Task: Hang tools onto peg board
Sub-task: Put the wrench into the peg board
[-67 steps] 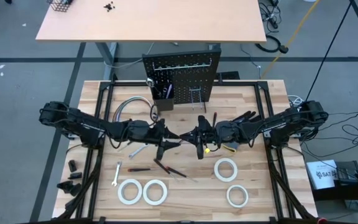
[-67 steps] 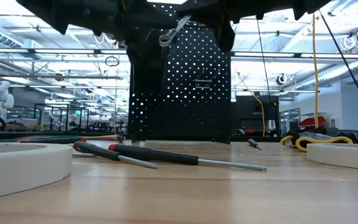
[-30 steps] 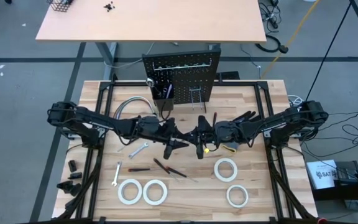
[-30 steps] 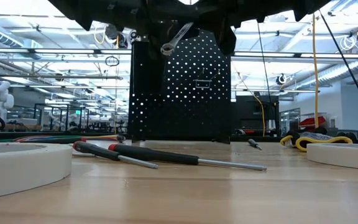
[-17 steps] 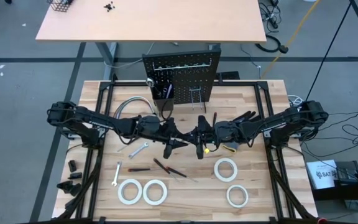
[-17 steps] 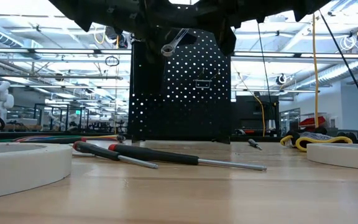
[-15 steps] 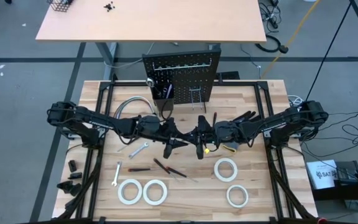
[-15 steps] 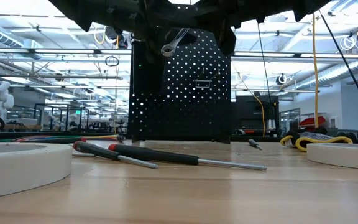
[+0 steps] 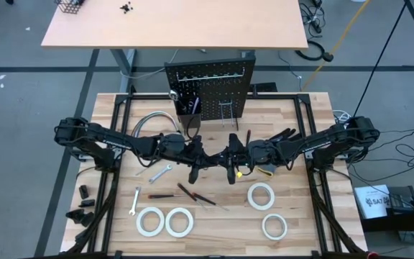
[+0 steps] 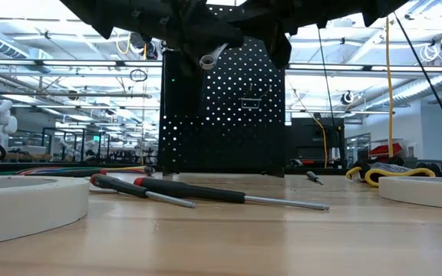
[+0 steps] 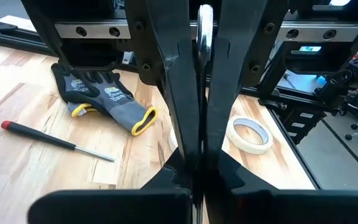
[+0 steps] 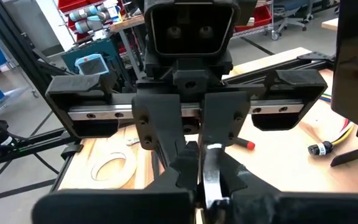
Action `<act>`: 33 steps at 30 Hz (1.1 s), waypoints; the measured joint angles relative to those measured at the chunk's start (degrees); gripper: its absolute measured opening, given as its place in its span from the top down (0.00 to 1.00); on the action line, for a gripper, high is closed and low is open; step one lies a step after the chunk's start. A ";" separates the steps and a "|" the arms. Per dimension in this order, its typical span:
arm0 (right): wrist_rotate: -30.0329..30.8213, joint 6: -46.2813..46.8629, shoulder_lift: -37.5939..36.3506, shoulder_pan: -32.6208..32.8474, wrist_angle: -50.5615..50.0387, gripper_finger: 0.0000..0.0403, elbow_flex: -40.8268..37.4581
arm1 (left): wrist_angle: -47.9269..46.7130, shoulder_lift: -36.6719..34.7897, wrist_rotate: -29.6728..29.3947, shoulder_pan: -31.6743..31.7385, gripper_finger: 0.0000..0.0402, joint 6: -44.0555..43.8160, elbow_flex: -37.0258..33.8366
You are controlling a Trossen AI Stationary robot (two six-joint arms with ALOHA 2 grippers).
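Wrench (image 10: pixel 213 54) lengthwise between arms, clamped by left gripper (image 9: pixel 205 164) and right gripper (image 9: pixel 226 160)

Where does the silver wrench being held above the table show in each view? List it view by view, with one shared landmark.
Low view: wrench at top centre, ring end hanging from the dark arms.
High view: mid-table, mostly hidden where the left gripper meets the right gripper.
Left wrist view: upright at top centre.
Right wrist view: low centre.
Landmark: the peg board, behind the wrench in the low and high views.
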 joint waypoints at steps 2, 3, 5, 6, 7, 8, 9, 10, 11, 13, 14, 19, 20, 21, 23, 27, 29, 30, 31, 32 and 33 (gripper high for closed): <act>0.03 -0.58 0.00 -0.01 0.07 0.96 0.00 | 0.00 0.00 -0.02 0.00 0.98 -0.08 0.00; 0.01 -1.25 0.00 -0.02 0.15 0.93 0.00 | 0.00 0.00 -0.06 0.00 0.98 -0.09 0.00; 0.03 -2.27 -0.14 0.00 0.30 0.87 0.00 | -0.05 0.00 -0.07 0.00 0.98 -0.06 -0.01; 0.03 -2.37 -0.24 0.00 0.30 0.84 0.00 | -0.09 0.00 -0.07 0.00 0.98 -0.06 -0.02; 0.05 -2.38 -0.31 -0.01 0.38 0.81 0.00 | -0.08 0.00 -0.07 0.03 0.98 -0.06 -0.02; 0.33 -2.38 -0.42 -0.01 0.36 0.77 0.00 | -0.07 0.00 -0.09 0.04 0.98 -0.04 -0.02; 0.48 -2.40 -0.72 -0.02 0.14 0.73 -0.01 | -0.07 0.00 -0.20 0.04 0.98 -0.02 -0.02; 0.54 -2.42 -1.16 -0.08 -0.06 0.70 -0.02 | -0.09 0.00 -0.30 0.04 0.98 0.08 -0.02; 0.54 -2.67 -1.78 -0.19 0.06 0.66 -0.02 | -0.12 -0.03 -0.31 0.04 0.98 0.76 -0.02; 0.56 -3.66 -3.67 -0.39 -1.19 0.60 -0.02 | -1.44 -0.50 -0.90 0.04 0.98 2.39 -0.02; 0.60 -3.92 -4.86 -0.46 -2.26 0.57 -0.02 | -2.53 -1.01 -1.47 0.04 0.98 2.78 -0.02; 0.65 -4.09 -11.66 -0.59 -8.95 0.50 -0.02 | -7.65 -4.85 -3.80 0.04 0.98 6.28 -0.07; 0.67 -4.09 -12.57 -0.59 -9.49 0.50 -0.02 | -7.70 -5.57 -3.78 0.04 0.98 7.03 -0.07; 0.67 -4.10 -13.12 -0.59 -9.54 0.50 -0.02 | -7.67 -6.36 -3.78 0.04 0.98 7.57 -0.07; 0.65 -4.25 -13.66 -0.59 -9.31 0.50 0.00 | -7.41 -7.60 -3.79 0.04 0.98 8.62 -0.07; 0.60 -4.98 -12.81 -0.59 -6.95 0.50 0.02 | -7.45 -8.48 -3.78 0.04 0.98 8.68 -0.07; 0.59 -4.99 -11.75 -0.59 -6.12 0.50 0.02 | -7.33 -8.48 -3.78 -0.10 0.98 8.66 -0.07; 0.57 -5.01 -11.16 -0.59 -5.29 0.50 0.00 | -7.10 -8.48 -3.78 -0.15 0.98 8.66 -0.07; 0.38 -5.01 -10.60 -0.59 -3.94 0.50 0.00 | -7.06 -8.48 -3.78 -0.26 0.98 8.66 -0.07; 0.33 -5.01 -10.20 -0.59 -2.82 0.50 0.00 | -7.06 -8.48 -3.78 -0.34 0.98 8.64 -0.07; 0.32 -5.03 -9.97 -0.59 -2.44 0.50 0.00 | -7.08 -8.48 -3.76 -0.39 0.98 8.63 -0.07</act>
